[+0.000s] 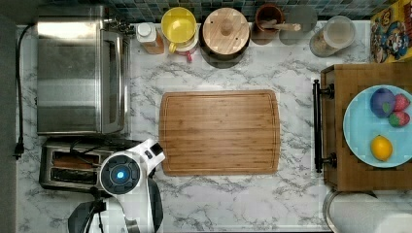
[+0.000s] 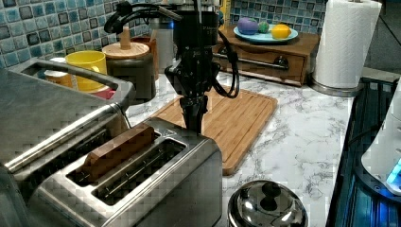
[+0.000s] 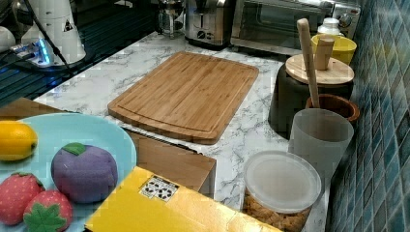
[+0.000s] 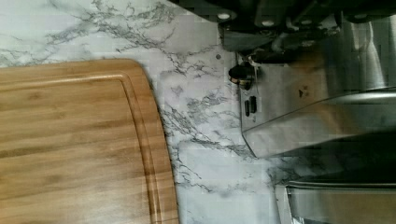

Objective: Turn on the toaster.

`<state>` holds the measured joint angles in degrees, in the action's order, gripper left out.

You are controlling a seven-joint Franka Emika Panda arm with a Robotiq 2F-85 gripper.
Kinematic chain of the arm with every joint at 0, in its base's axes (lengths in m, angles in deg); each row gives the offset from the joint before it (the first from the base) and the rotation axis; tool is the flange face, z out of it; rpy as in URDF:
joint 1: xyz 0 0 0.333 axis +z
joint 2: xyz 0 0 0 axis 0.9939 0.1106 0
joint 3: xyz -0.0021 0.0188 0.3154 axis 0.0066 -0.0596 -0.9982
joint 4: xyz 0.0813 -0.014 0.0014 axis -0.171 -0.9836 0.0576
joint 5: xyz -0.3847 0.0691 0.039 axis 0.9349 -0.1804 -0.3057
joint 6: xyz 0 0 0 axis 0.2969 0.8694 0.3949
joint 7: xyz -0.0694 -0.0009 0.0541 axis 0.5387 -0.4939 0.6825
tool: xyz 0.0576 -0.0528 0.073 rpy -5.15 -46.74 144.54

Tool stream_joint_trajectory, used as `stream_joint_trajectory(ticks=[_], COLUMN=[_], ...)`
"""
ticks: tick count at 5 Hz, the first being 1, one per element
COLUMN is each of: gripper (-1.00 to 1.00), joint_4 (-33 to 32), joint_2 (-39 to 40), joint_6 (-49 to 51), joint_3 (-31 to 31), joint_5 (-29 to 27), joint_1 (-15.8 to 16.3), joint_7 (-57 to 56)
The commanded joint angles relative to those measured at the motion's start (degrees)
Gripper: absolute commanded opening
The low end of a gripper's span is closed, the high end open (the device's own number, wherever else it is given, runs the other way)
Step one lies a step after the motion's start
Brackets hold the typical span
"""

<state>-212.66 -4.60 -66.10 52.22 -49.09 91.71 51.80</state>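
In the left view's upper centre, the end effector [image 2: 194, 124] points straight down at the far end of the toaster [image 2: 142, 182]; whether its fingers are apart or together I cannot tell. The toaster is brushed steel with two long top slots, a brown slice standing in one. It sits at the top view's lower left on the marble surface [image 1: 233, 199], beside the cutting board [image 1: 219, 132]. No writing is legible.

Cutting board [image 1: 219, 132] ctr; fruit plate [image 1: 362, 127] top view's right.
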Motion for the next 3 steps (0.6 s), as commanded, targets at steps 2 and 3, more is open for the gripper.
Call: stream_joint_trajectory(ticks=[2, 3], gripper=[-1.0, -1.0], joint_4=[0.94, -6.33], joint_2=[11.68, 12.96], joint_6=[0.86, -2.3], joint_3=[-7.61, -7.51], joint_5=[8.78, 6.98], joint_1=[-0.77, 1.07], joint_7=[3.35, 4.7])
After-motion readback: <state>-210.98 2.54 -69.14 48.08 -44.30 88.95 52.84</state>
